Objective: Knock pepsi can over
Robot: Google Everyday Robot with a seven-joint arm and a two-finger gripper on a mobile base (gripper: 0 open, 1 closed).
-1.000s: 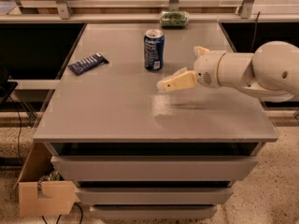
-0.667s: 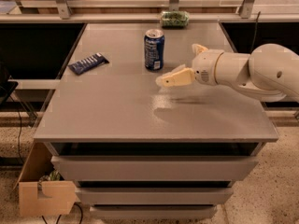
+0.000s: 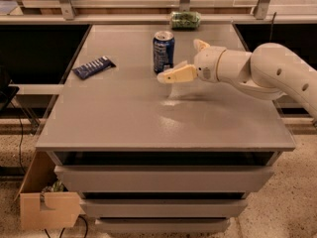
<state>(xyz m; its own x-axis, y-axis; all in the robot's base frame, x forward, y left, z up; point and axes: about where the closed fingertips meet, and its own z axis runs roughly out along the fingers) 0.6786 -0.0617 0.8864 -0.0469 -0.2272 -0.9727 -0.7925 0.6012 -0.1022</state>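
Note:
The pepsi can [image 3: 163, 51] is dark blue with a silver top and stands upright on the grey table [image 3: 124, 118], towards the back middle. My gripper [image 3: 167, 75] reaches in from the right on a white arm [image 3: 267, 73]. Its tip sits just in front of the can's base, very close to it; I cannot tell whether it touches.
A flat dark blue snack bar wrapper [image 3: 93, 67] lies at the table's left. A green drink can [image 3: 185, 20] lies on its side at the back edge. Metal rails run behind the table. A cardboard box [image 3: 47, 207] stands on the floor at the lower left.
My gripper has moved left, closer to the can's base. The can stands upright in the same place.

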